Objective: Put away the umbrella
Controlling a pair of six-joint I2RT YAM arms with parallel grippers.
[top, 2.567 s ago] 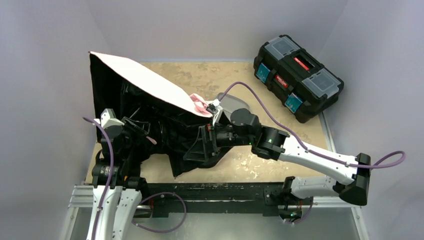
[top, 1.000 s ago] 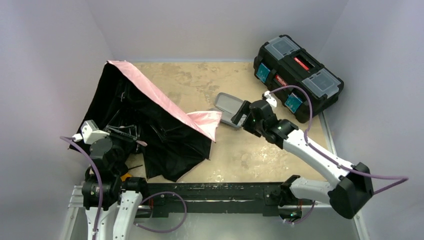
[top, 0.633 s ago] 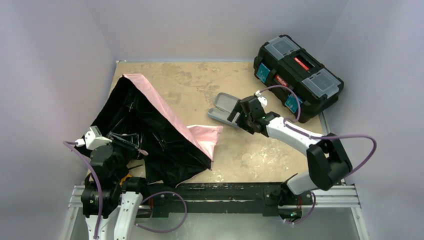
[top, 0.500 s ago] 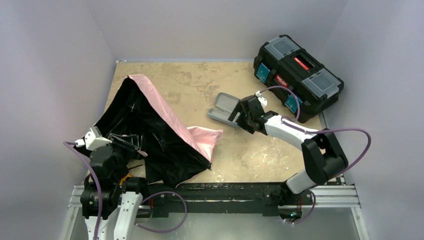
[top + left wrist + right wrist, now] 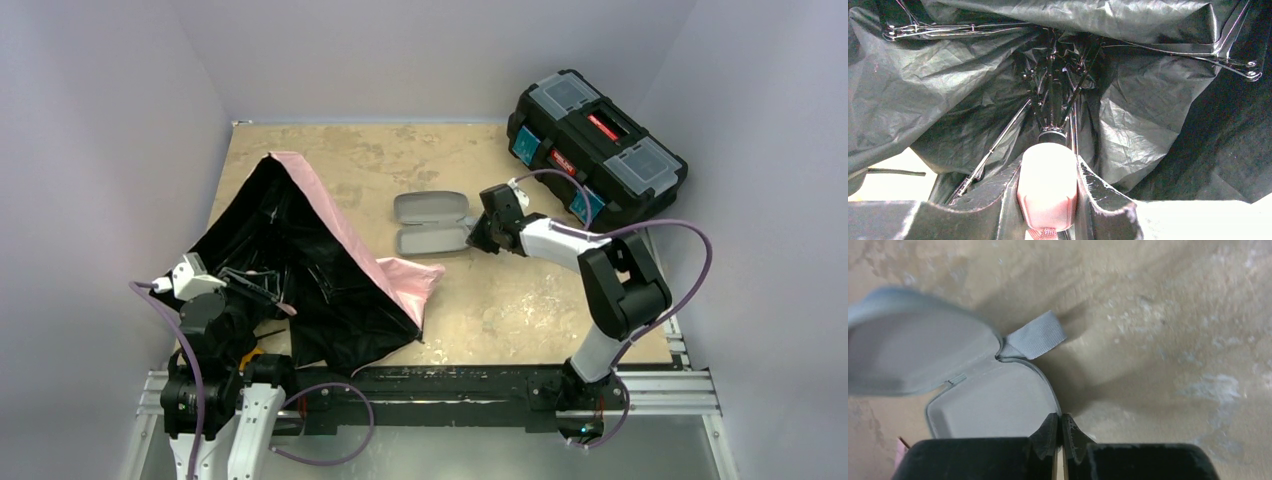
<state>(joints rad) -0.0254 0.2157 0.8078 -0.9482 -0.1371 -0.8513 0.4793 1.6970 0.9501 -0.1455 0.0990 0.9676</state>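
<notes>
scuffed tan table [image 5: 520,300] with pale worn patches, half-collapsed pink umbrella [image 5: 300,260] slumped across the left side with black lining shown, grey case [image 5: 432,224] laid open flat mid-table, just beside the pink edge, black toolbox [image 5: 595,150] parked at the far right corner

no legible text, red label [image 5: 602,127] on toolbox [image 5: 640,192] too small

We find the top view evenly lit from above, the table [image 5: 520,290] bright, shadows soft. In the left wrist view the umbrella [image 5: 1143,130] lining glints on its creases, corners dim. In the right wrist view the grey case [image 5: 903,345] blurs at upper left, casting shadow rightward.
</notes>
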